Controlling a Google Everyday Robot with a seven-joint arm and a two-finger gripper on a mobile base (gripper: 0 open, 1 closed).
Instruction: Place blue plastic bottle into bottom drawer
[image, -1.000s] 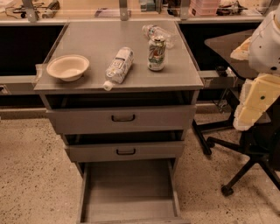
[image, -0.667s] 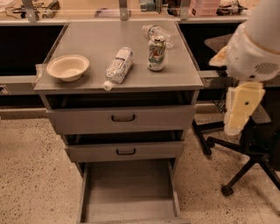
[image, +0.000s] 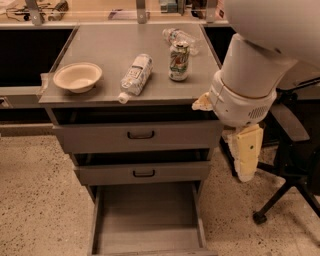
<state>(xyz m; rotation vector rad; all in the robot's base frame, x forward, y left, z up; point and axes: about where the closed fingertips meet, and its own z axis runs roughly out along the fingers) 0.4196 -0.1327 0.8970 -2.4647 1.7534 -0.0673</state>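
The blue plastic bottle (image: 135, 74), clear with a white label and white cap, lies on its side on the grey cabinet top, cap toward the front edge. The bottom drawer (image: 147, 215) is pulled out and its flat grey tray is bare. My white arm fills the upper right of the view. The cream-coloured gripper (image: 246, 170) hangs down beside the cabinet's right side, a little above the height of the cabinet top. It is well to the right of the bottle and higher than it, and holds nothing that I can see.
On the cabinet top stand a cream bowl (image: 77, 76) at the left, a green-and-white soda can (image: 179, 61) and a small clear bottle (image: 180, 37) behind it. Two upper drawers with black handles sit slightly ajar. A black office chair (image: 292, 165) stands at the right.
My arm has swung left toward the cabinet's right side and now looms larger in view. The bottle, can, bowl and drawers have not moved.
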